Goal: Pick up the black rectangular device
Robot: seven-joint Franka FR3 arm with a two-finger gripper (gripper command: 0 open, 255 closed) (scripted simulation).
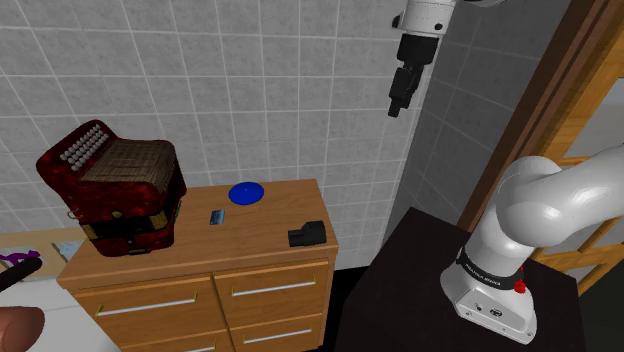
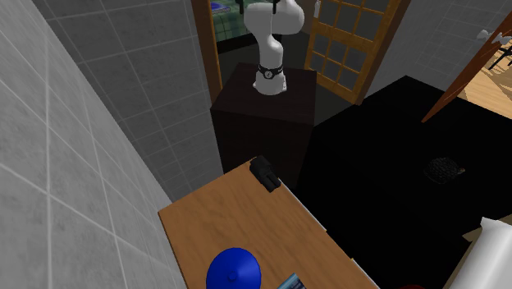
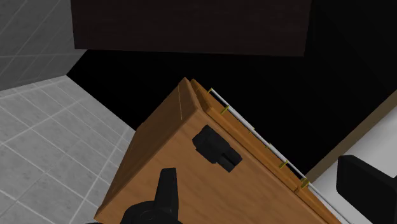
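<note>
The black rectangular device (image 1: 307,234) lies near the right end of a wooden dresser top (image 1: 265,228), close to its front corner. In the second exterior view the device (image 2: 265,173) sits at the dresser's corner nearest the stand. My gripper (image 1: 396,108) hangs high above and to the shoulder view's right of the device, in front of the tiled wall. In the wrist view the device (image 3: 216,147) lies far below, between my two fingers (image 3: 168,191), which stand wide apart. The gripper (image 3: 254,168) is open and holds nothing.
A dark red accordion (image 1: 115,195) fills the dresser's left end. A blue plate (image 1: 246,192) and a small blue card (image 1: 216,216) lie mid-top. The dark stand (image 1: 430,290) is right of the dresser; a wooden glazed door (image 2: 353,41) stands behind it. Black area surrounds the floor.
</note>
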